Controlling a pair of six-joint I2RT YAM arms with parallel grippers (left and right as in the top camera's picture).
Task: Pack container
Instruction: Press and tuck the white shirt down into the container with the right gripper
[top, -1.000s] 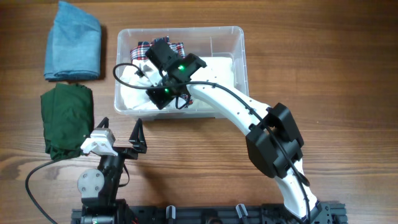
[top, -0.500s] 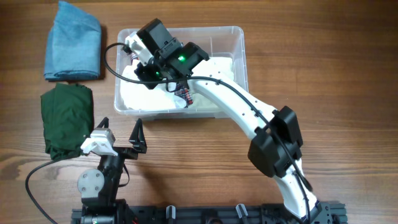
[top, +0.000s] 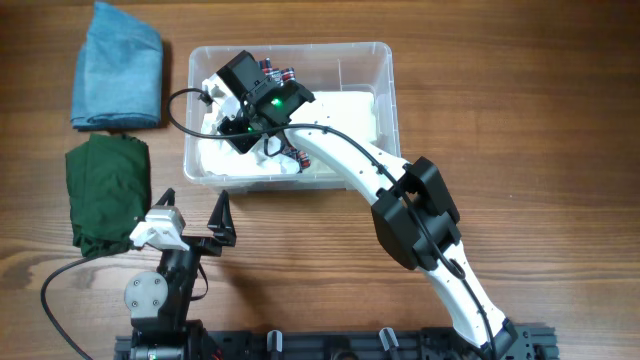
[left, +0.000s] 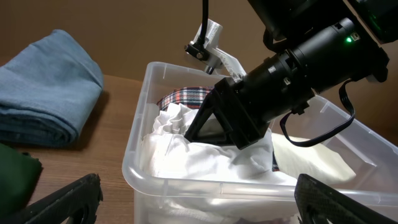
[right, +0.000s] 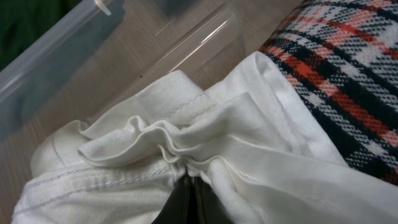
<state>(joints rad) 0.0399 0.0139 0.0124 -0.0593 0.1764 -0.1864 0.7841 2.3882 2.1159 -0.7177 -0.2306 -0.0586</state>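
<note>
The clear container (top: 389, 100) sits upper middle in the overhead view. Inside it, the right gripper (right: 189, 186) pinches a bunch of white cloth (right: 249, 143) beside the plaid cloth (right: 348, 68). It should press the cloth down flat before letting go. The left gripper (top: 193, 205) sits spread wide, lower left.

1x clear container (top: 386, 100), 5 cloths tot., 3 inside it: 1 white cloth (top: 345, 115) + 1 plaid cloth (left: 183, 96) + 1 cream cloth, 2 out on table (top: 520, 120): 1 blue cloth (top: 117, 67) + 1 dk green cloth (top: 105, 195), 2 robot arms: left arm (top: 165, 275), right arm (top: 400, 200)
</note>
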